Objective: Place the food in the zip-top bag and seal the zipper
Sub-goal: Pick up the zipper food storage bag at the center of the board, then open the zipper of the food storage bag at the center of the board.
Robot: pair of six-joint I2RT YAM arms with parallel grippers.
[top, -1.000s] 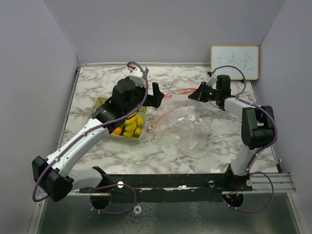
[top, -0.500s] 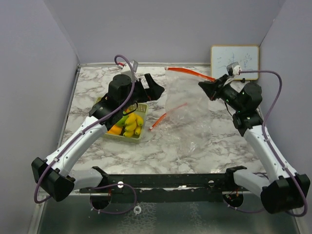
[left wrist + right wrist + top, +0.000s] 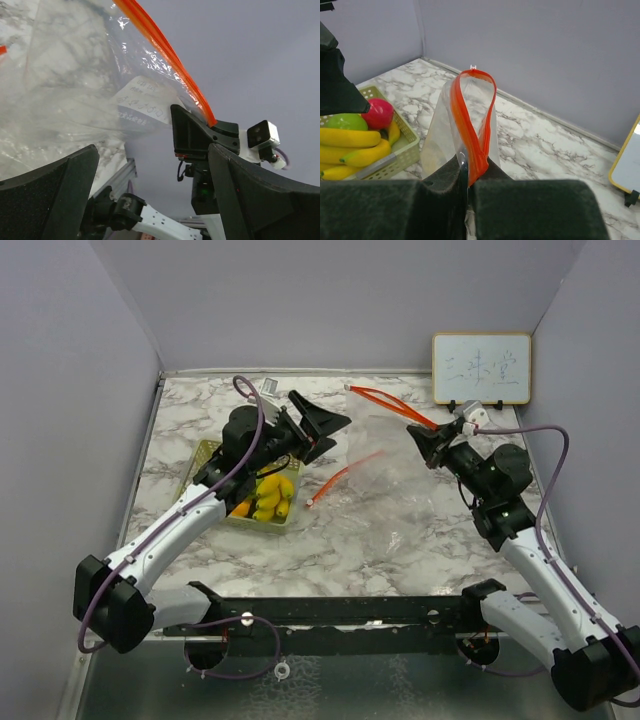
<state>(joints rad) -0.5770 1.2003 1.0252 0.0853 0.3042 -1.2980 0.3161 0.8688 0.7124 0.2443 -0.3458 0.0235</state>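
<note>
From above, the right gripper (image 3: pixel 418 436) at centre right is pinched tight on one end of the zipper (image 3: pixel 385 400). It holds that red-orange strip up, so the bag (image 3: pixel 385 465) hangs open mid-frame with both its lips looping up from the gripper. The left gripper (image 3: pixel 322 432) has its jaws spread wide on nothing and points at the bag, just up and right of the tray (image 3: pixel 205 455). The food (image 3: pixel 268 495) sits in that tray, not yet bagged. In the left wrist view, dark fingers (image 3: pixel 50 200) fill both bottom corners, clear plastic fills the upper left, and nothing is held between them. In the right wrist view, the strip loops upward from closed jaws at bottom centre. My worry is that one thin pinch carries the whole bag. A tug from the left could slip it free, or the wide jaws could catch both lips and shut the mouth.
</note>
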